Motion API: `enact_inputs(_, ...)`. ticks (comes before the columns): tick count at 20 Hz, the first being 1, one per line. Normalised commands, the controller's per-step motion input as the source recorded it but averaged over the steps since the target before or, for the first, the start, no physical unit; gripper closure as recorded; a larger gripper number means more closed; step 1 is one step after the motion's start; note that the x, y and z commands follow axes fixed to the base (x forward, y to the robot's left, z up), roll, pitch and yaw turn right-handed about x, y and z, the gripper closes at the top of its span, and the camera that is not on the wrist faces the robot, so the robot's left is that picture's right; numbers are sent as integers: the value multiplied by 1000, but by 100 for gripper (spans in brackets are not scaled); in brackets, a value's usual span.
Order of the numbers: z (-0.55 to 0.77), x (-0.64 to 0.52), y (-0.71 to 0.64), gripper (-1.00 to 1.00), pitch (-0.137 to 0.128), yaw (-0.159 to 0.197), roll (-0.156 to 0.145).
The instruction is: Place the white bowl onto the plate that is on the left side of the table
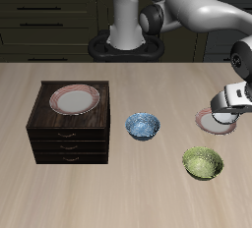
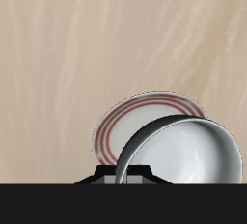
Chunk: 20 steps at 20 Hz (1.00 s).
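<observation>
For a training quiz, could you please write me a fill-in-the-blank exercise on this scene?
1. The gripper holds the white bowl above a ___.
2. The bowl nearest the cabinet is ___.
3. The bowl nearest the table's front edge is ___.
Missing words: plate; blue; green.

White bowl (image 2: 188, 155); red-ringed plate (image 2: 121, 126); green bowl (image 1: 203, 163).

The gripper (image 1: 227, 102) covers most of the plate (image 1: 210, 121) and the white bowl (image 1: 224, 118) in the exterior view — its jaws' state is unreadable; in the wrist view the gripper hides the bowl's rim at six o'clock.
</observation>
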Motion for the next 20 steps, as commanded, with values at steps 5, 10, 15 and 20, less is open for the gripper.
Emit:
enact_inputs(5,-331,83,44,100,76,5,-20)
enact_inputs(10,-562,67,190,-100,187,10,68)
enact_inputs(15,-168,38,73,-100,64,-24,20)
enact_inputs(20,266,-63,36,-100,-33,-14,6)
